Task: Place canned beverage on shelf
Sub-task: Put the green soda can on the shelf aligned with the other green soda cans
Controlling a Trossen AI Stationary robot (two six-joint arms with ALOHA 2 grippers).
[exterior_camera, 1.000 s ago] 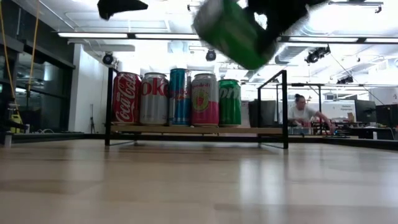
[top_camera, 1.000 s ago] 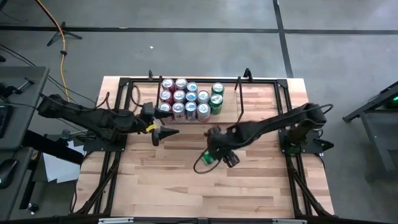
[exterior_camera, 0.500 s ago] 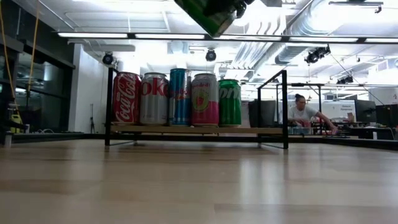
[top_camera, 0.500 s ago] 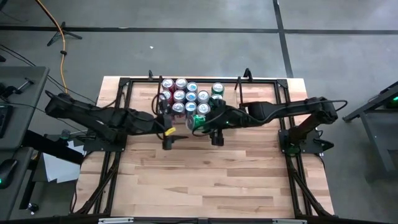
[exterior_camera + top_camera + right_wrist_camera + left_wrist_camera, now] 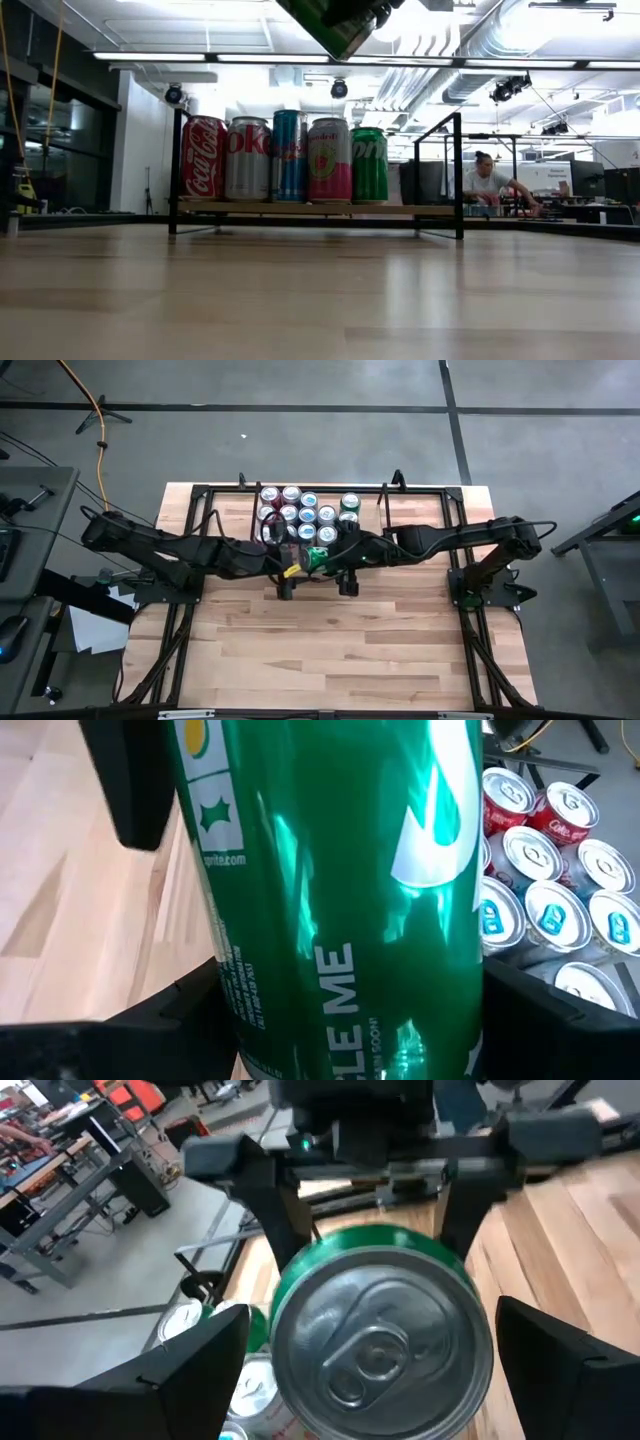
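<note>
A green canned beverage [image 5: 318,557] hangs in the air in front of the shelf [image 5: 385,510], lying nearly level with its top [image 5: 375,1345] toward the table's left. My right gripper [image 5: 332,555] is shut on it. My left gripper [image 5: 298,567] faces the can's top, open. Its two fingers [image 5: 195,1370] stand wide on either side of the top end, with a gap to the can. In the low view only the can's lower end [image 5: 335,22] shows, at the picture's top. Several cans [image 5: 290,157] stand on the shelf's wood base [image 5: 320,210]. My right gripper pinches the can's side wall [image 5: 300,1250] between its two fingers [image 5: 262,1185], which lie across the can's body. The fingers come from the table's right, slanting down. The can is lifted clear of table and shelf, tilted close to level, top toward the left gripper.
The cans on the shelf [image 5: 300,515] fill its left and middle part, with two green ones [image 5: 349,508] at their right. Bare wood shows on the shelf's right end [image 5: 370,525]. A person [image 5: 487,180] sits in the room beyond the table.
My right gripper has carried the can up and toward the table's far edge, from the table's middle to the front of the shelf, turning it nearly level. My left gripper has gone toward the table's right, up to the can's top, and has rolled.
</note>
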